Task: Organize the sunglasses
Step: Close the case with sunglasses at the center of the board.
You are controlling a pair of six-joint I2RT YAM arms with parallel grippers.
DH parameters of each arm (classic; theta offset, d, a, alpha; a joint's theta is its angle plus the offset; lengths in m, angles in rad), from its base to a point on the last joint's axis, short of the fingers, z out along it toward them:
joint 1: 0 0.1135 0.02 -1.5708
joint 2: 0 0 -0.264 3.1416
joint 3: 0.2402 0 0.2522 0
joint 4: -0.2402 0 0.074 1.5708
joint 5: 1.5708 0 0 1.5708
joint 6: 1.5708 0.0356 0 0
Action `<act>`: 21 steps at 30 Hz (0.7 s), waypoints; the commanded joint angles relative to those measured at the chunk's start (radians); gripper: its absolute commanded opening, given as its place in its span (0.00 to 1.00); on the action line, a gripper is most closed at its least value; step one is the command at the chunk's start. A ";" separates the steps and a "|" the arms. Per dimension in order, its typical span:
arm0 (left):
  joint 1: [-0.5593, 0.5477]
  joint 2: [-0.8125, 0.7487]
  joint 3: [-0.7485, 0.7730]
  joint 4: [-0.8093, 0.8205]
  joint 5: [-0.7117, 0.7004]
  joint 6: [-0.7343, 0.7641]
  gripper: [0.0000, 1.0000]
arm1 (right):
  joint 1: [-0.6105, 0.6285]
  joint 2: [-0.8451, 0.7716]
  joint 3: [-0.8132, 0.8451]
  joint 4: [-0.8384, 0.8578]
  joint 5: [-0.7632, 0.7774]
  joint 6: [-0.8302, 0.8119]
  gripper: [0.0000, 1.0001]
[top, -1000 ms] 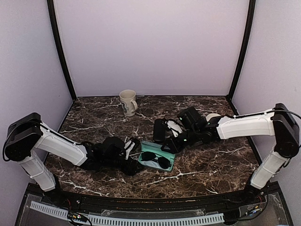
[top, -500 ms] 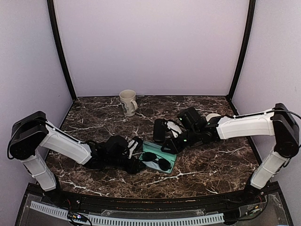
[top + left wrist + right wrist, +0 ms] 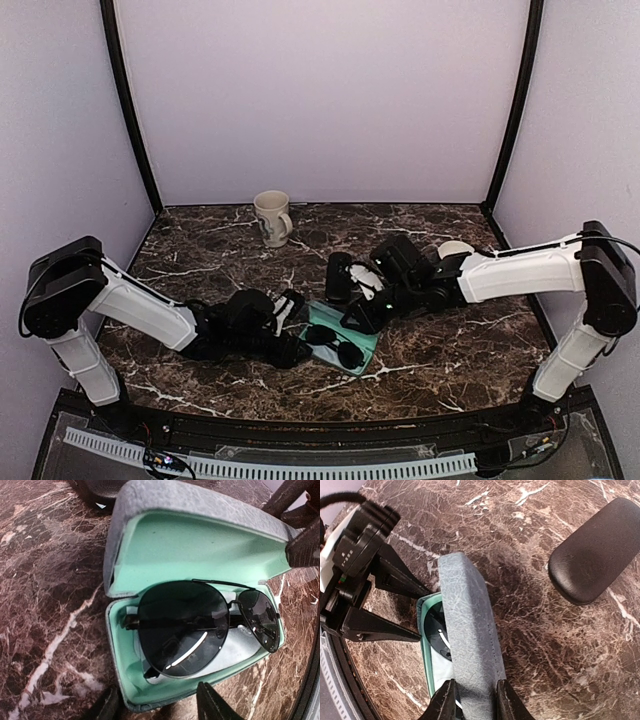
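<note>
**Both Arms Advanced Inward**

Since one second ago, the left gripper (image 3: 292,322) has reached further right. The right gripper (image 3: 358,312) has shifted down and left. Both now meet at the grey-blue textured hard case with mint-green lining (image 3: 366,350), which has turned slightly.

**Top external view.** The case lies open on the dark veined marble table (image 3: 450,340), between the two jaw sets. The thin-framed dark-lens sunglasses (image 3: 335,338) lie folded inside it, just right of the left jaws and just below the right jaws. A black oblong case (image 3: 340,275) lies closed just behind the right jaws. A cream ceramic mug (image 3: 272,218) stands upright well behind the left jaws.

**Left wrist view.** The sunglasses (image 3: 190,625) rest in the lower tray, lenses up, directly ahead of the jaws. The lid (image 3: 200,545) stands raised behind them. The left fingers (image 3: 212,705) are spread apart and released. The tray's near wall sits at the tips, and contact cannot be confirmed.

**Right wrist view.** The right fingers (image 3: 445,702) are closing on the free edge of the lid (image 3: 467,630), one pad to each side. One dark lens of the sunglasses (image 3: 437,636) shows in the tray, left of the lid. The left gripper (image 3: 422,617) points at the tray from the far left of the jaws. The black oblong case (image 3: 595,550) lies up and right, apart from the jaws.
</note>
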 commanded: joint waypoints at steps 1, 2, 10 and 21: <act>-0.024 0.025 -0.015 -0.009 -0.026 -0.055 0.51 | 0.061 -0.010 0.002 0.005 0.088 0.010 0.28; -0.030 0.027 -0.013 -0.013 -0.035 -0.062 0.51 | 0.073 -0.007 0.005 0.002 0.109 0.011 0.27; -0.080 0.061 0.001 -0.037 -0.097 -0.122 0.50 | 0.167 0.016 0.024 -0.020 0.258 0.028 0.23; -0.101 0.061 0.002 -0.058 -0.135 -0.150 0.50 | 0.265 0.069 0.038 -0.011 0.391 0.077 0.22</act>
